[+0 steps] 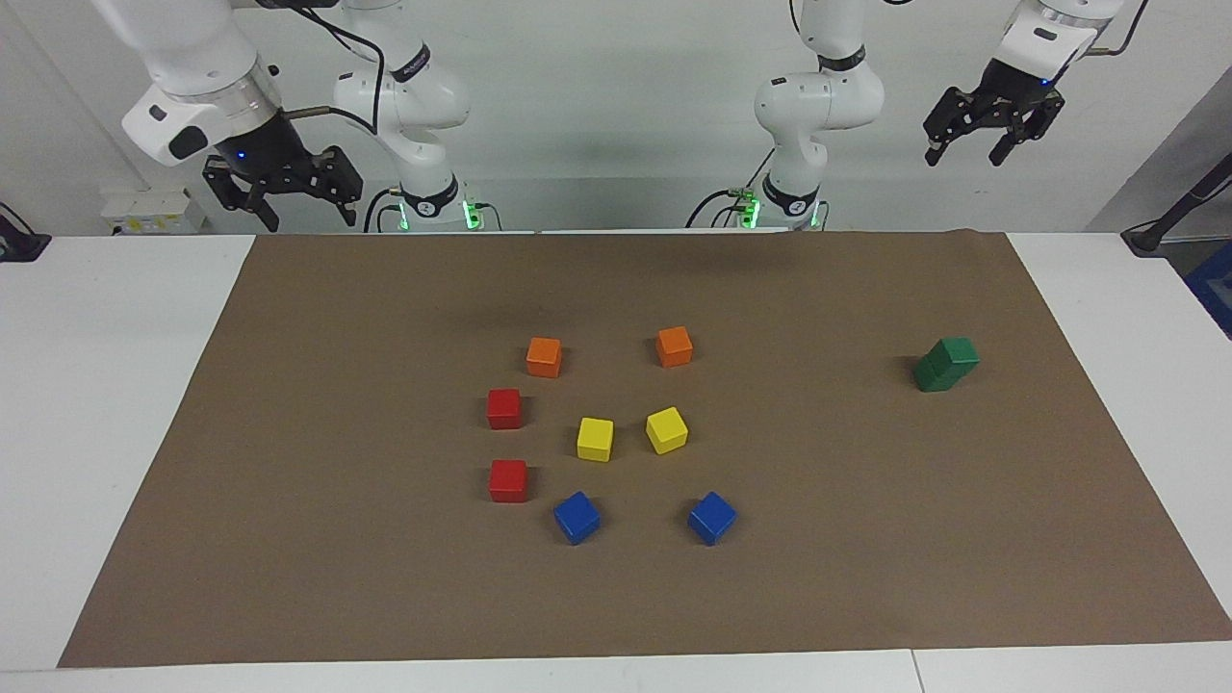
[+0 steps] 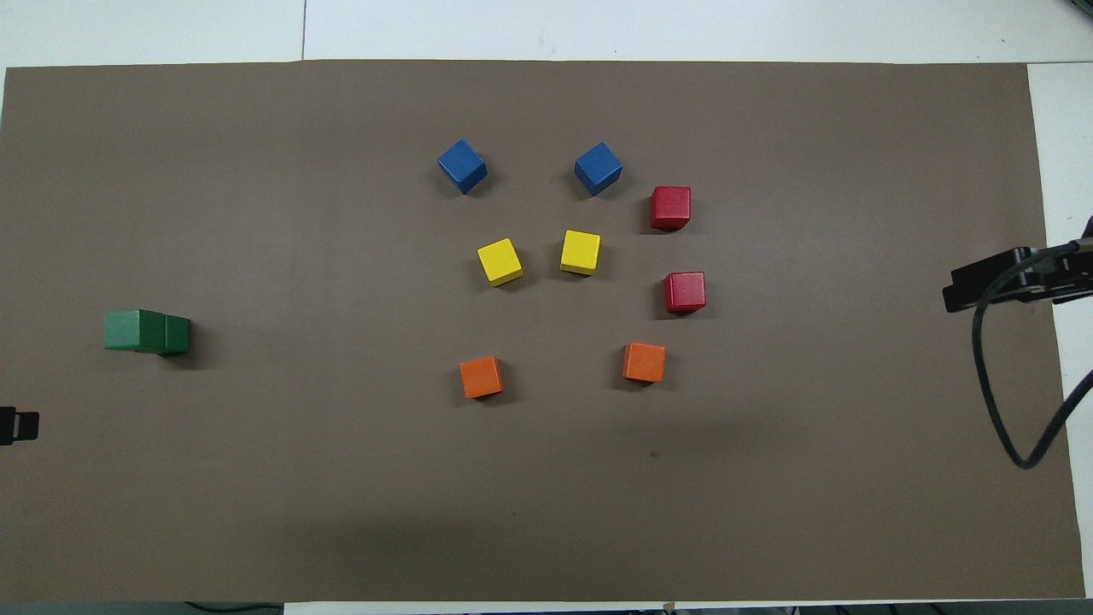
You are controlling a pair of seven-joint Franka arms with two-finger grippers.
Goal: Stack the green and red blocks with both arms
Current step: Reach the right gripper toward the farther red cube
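- The left tool (image 1: 991,144) hangs high in the air at the left arm's end of the desk (image 1: 115,385), fingers spread with nothing between them; in the overhead view only a small black tip of it (image 2: 17,425) shows at the frame's edge, the rest cut off
- The right tool (image 1: 284,197) is up over the brown mat (image 1: 866,577) at the right arm's end, fingers spread and holding nothing; from overhead only a black part and a looping cable (image 2: 990,393) reach into the frame
- The upper parts of both arms are cut off by the top of the facing view
- The two green blocks (image 1: 946,364) are stacked toward the left arm's end of the mat, the upper one set off from the lower so the lower is partly covered; how far it overhangs is hard to judge
- The two red blocks sit apart on the mat at the right arm's side of the middle cluster, one (image 1: 504,408) nearer to the robots than the other (image 1: 508,480), neither stacked
- Orange blocks (image 1: 544,357), yellow blocks (image 1: 595,439) and blue blocks (image 1: 577,517) lie in pairs beside them, all separate and fully in view
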